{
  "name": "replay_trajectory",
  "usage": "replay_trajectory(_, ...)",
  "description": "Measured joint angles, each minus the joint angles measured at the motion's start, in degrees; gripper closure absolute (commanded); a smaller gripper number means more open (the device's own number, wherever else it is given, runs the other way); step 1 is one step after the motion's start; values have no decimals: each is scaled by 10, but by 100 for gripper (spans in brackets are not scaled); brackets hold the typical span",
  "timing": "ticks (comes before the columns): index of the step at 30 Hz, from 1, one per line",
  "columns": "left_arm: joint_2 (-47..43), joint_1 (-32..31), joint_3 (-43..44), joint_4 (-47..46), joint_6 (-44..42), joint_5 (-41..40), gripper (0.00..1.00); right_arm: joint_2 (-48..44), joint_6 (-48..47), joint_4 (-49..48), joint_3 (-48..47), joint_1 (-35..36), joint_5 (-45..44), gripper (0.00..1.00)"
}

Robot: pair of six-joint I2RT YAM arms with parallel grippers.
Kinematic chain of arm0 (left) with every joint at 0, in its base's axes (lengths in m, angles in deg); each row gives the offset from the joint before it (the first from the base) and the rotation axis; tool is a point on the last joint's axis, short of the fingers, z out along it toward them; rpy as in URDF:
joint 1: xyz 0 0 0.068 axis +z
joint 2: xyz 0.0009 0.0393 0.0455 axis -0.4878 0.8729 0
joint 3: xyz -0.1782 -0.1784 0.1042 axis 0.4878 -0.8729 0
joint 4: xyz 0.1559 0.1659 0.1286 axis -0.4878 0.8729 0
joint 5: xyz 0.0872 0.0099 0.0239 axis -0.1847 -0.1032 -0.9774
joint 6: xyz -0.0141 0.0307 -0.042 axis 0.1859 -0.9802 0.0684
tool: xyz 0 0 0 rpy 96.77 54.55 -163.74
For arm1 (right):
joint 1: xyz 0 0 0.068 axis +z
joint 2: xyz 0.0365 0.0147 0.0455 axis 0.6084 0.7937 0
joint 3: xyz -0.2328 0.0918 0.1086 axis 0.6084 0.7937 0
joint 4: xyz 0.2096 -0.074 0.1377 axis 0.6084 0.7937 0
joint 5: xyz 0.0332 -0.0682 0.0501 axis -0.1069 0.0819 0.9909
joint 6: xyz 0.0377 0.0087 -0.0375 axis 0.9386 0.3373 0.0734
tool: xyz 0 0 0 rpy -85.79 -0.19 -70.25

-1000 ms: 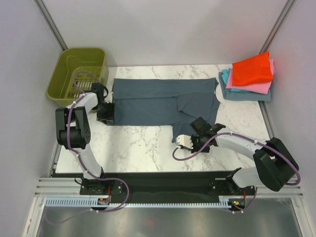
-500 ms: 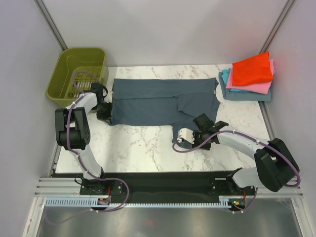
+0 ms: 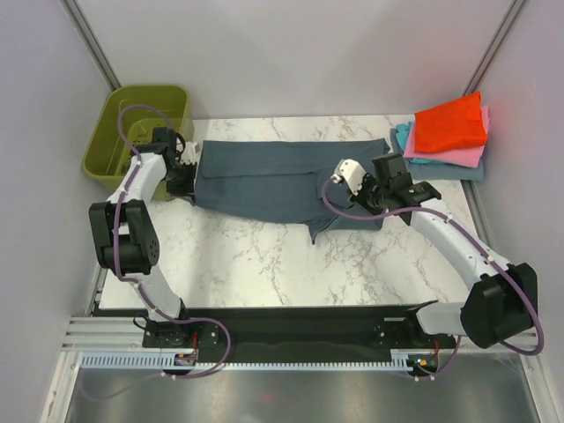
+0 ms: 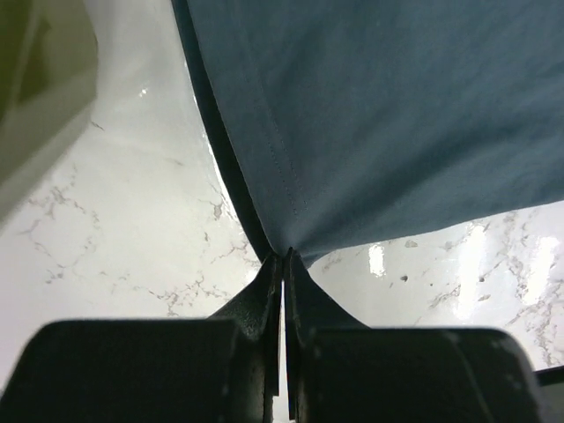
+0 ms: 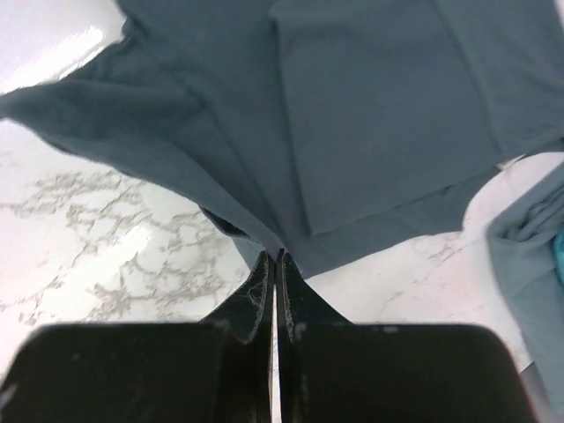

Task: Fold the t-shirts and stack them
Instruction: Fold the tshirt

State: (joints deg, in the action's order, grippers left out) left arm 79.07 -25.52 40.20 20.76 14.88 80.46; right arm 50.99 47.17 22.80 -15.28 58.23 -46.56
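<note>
A slate blue-grey t-shirt (image 3: 264,172) lies spread across the marble table, sleeves to the right. My left gripper (image 3: 192,173) is shut on the shirt's left edge, and the wrist view shows cloth (image 4: 397,115) pinched at the tips of the left gripper (image 4: 284,256). The right gripper (image 3: 359,187) is shut on a lifted fold of the shirt's right part; in its view the right gripper (image 5: 275,256) pinches cloth (image 5: 352,115) that fans out ahead. Folded t-shirts are stacked at the back right: red-orange (image 3: 451,123) on pink (image 3: 463,157) on teal (image 3: 402,137).
An olive-green plastic basket (image 3: 180,110) stands at the back left, close to the left arm, and its wall (image 4: 35,79) shows in the left wrist view. The stack's edge (image 5: 538,256) lies just right of the right gripper. Bare marble (image 3: 247,264) lies in front of the shirt.
The right gripper has carried the shirt's near right part up and away from the front, straight toward the back. The left gripper has shut on the left edge and shifted back.
</note>
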Motion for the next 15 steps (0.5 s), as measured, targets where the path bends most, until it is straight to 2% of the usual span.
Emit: replay_trajectory(15,91,0,198,55,-16,19,98,130,42,-53,-161,-87,0,100)
